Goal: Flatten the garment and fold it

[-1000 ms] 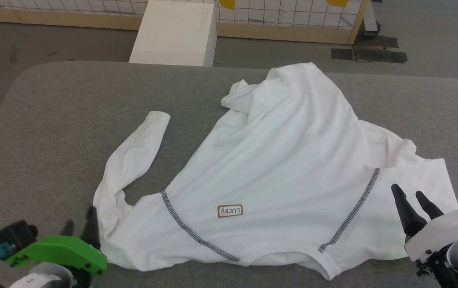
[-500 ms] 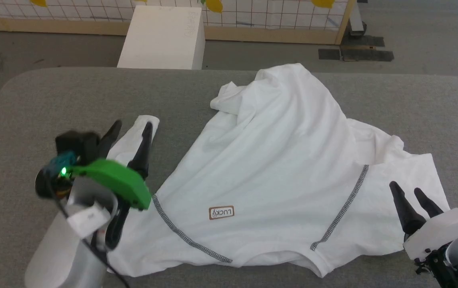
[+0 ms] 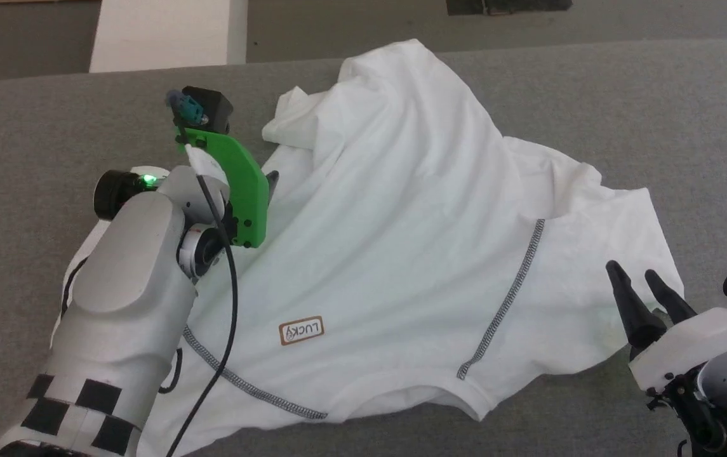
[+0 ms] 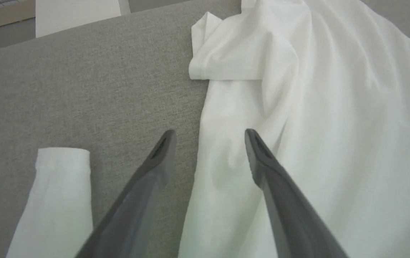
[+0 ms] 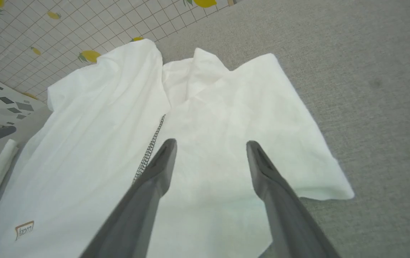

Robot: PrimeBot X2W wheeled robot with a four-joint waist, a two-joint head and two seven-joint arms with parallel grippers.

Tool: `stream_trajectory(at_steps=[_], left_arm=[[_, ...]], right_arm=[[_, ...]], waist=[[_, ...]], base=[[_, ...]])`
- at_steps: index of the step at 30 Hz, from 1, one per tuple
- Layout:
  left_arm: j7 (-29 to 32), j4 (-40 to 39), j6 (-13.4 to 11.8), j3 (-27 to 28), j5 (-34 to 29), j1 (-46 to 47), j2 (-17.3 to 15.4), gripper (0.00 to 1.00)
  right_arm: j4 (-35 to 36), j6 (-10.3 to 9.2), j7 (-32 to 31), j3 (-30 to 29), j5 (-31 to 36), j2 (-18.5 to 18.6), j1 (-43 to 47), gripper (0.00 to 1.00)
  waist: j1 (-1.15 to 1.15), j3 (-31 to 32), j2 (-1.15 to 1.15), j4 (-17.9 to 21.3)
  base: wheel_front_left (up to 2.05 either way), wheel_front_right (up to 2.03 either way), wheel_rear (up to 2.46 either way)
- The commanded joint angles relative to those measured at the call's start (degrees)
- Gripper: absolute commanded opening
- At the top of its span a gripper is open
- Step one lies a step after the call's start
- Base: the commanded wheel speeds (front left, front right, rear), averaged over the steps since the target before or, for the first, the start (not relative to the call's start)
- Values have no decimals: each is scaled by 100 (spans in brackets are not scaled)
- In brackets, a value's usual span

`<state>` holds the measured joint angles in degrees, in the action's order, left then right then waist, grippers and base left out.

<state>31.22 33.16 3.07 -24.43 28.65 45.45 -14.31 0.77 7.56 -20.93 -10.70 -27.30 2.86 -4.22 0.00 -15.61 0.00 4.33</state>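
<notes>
Left gripper (image 4: 210, 132): you have its fingers spread wide and empty, straddling the left edge of the garment (image 3: 401, 222), one tip over the grey table (image 3: 655, 114), one over cloth. Right gripper (image 5: 210, 142): likewise spread, empty, over your right-hand sleeve (image 5: 262, 125). Garment lies rumpled mid-table.

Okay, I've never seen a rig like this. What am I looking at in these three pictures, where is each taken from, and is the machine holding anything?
This is a two-armed robot. One picture looks down from its head; the other two come from wrist cameras, looking along each gripper's two dark fingers. A crumpled white garment lies on a grey table, a white box beyond it. The left gripper is open at the garment's edge, the right gripper open above its other side. Nothing is held.
</notes>
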Motion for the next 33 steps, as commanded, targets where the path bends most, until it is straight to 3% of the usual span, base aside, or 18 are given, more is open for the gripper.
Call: stream_trajectory(at_steps=[1, 5, 6, 7, 10, 21, 25, 29, 30, 31, 33], left_arm=[[36, 110, 18, -16, -20, 118, -11, 100], [841, 758, -120, -154, 45, 106, 28, 100], [902, 766, -116, -152, 76, 110, 40, 29], [872, 736, -128, -109, 124, 124, 59, 0], [626, 652, -227, -2, 132, 208, 22, 0], [-1244, 642, -1113, 392, -564, 1197, -568, 0], [-1757, 649, -1260, 516, -646, 1449, -692, 0], [-1865, 795, -1233, 592, -542, 1488, -694, 4], [-1926, 808, -1232, 627, -492, 1481, -657, 65], [-2052, 807, -1214, 661, -445, 1474, -616, 100], [-2298, 781, -1136, 746, -323, 1439, -552, 100]], right_arm=[[-23, -8, 66, 5, -41, 2, -109, 100], [-73, -8, 168, 39, -3, 2, -162, 100], [-71, -8, 175, 41, 2, 2, -173, 100], [-67, -8, 183, 49, 12, 2, -189, 100], [-57, -8, 183, 121, 21, 2, -239, 100], [-42, -8, 242, 376, -17, 2, -343, 100], [-69, -8, 305, 392, -28, 2, -371, 100], [-107, -8, 333, 384, -9, 2, -382, 100], [-114, -8, 332, 379, 7, 2, -378, 100], [-128, -8, 328, 376, 21, 2, -372, 100], [-148, -8, 324, 386, 31, 2, -372, 100]], waist=[[0, -410, 0, 403], [0, -536, 0, 529], [0, -552, 0, 532], [0, -571, 0, 531], [0, -621, 0, 540], [0, -987, 0, 737], [0, -1080, 0, 766], [0, -1070, 0, 713], [0, -1046, 0, 676], [0, -997, 0, 625], [0, -897, 0, 546]], base=[[0, 0, 0], [0, 0, 0], [0, 0, 0], [0, 0, 0], [0, 0, 0], [0, 0, 0], [0, 0, 0], [0, 0, 0], [0, 0, 0], [0, 0, 0], [0, 0, 0]])
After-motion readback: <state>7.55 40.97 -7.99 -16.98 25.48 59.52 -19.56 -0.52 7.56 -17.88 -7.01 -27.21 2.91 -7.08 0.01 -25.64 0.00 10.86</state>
